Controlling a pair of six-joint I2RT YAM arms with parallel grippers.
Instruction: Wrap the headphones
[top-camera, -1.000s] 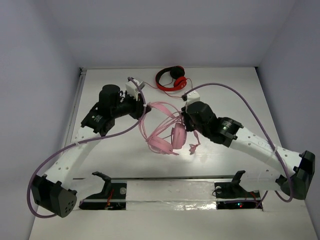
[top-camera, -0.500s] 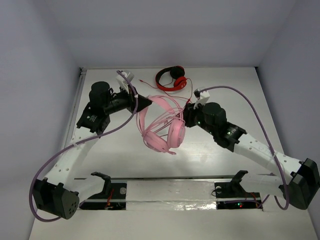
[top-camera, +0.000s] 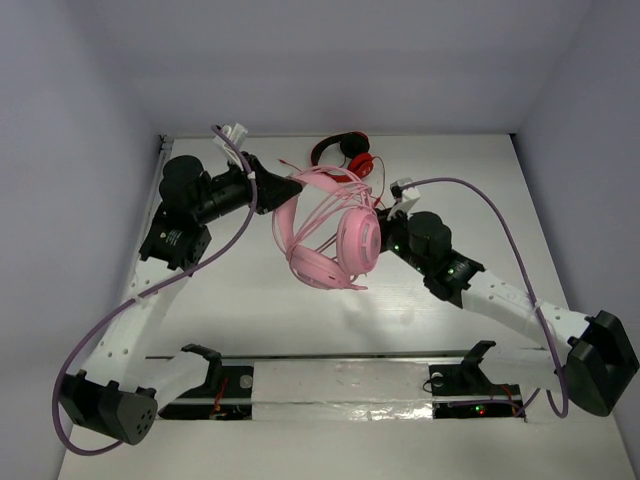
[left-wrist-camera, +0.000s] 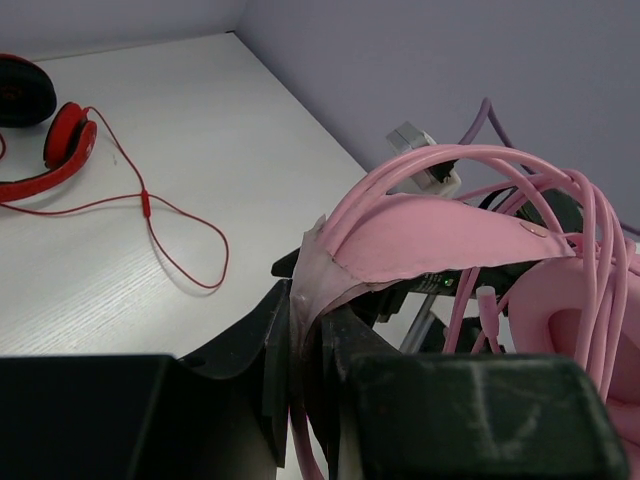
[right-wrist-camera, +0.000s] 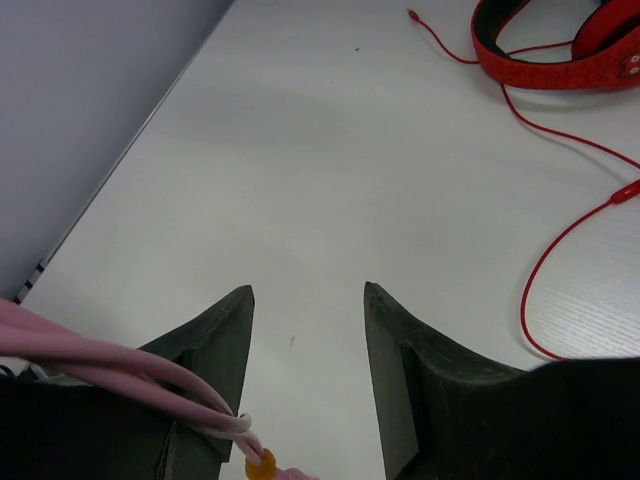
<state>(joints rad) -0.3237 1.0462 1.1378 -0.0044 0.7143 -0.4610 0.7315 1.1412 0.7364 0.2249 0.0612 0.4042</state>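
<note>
While the left gripper (left-wrist-camera: 305, 325) is pressed hard together on the middle of the padded pink headband (left-wrist-camera: 430, 235), the pale pink over-ear headphones (top-camera: 325, 235) hang off it in the air over the middle of the white table (top-camera: 250, 310), between the two arms. You see it best from the left wrist cam. The black jaws squeeze the band's middle flat, and the rest of the band arches away toward the big round pink ear cup (left-wrist-camera: 575, 335). Several turns of the thin pink cable (left-wrist-camera: 590, 225) run over the band alongside it.

The right gripper (right-wrist-camera: 308, 292) is a different story. Its two black fingers are spread partway apart with nothing between them, just bare table showing through the gap. A few strands of that pink cable are draped over the base of the finger (right-wrist-camera: 215, 340) on the left of the wrist view, touching it but not pinched. From the top cam that gripper sits right beside the ear cup and is partly hidden by it, so I can't tell more from there.

At the far side of the table the smaller red-and-black headphones (top-camera: 345, 155) lie flat, their thin red cable (right-wrist-camera: 570, 230) snaking loose.
</note>
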